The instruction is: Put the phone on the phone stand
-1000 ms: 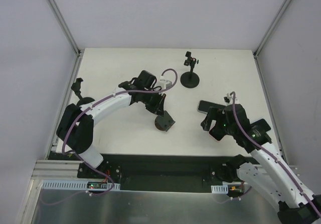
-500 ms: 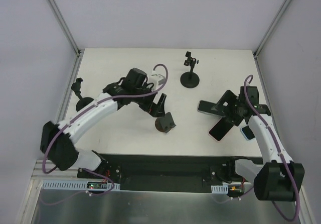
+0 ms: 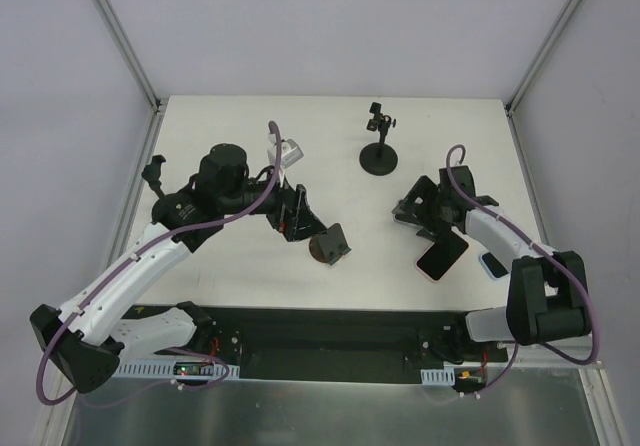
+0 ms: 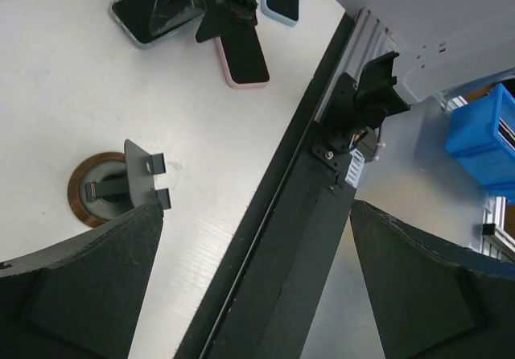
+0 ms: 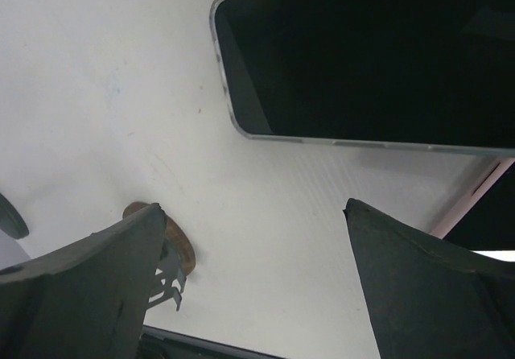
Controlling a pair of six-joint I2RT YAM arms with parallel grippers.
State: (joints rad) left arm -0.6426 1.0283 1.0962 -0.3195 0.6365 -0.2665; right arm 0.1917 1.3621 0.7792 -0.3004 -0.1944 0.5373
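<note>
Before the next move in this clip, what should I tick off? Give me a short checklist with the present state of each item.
1. Phone stand standing on its base, cradle empty: ok.
2. Left gripper off the stand, jaws wide apart, nothing held: ok.
3. Right gripper jaws open above the dark phone: ok.
4. Dark phone lying flat, within the right arm's reach: ok.
5. A phone gripped and ready to carry: not ok, none is held.
6. Dark phone free of the pink phone: cannot tell; the right gripper hides where they come close.
</note>
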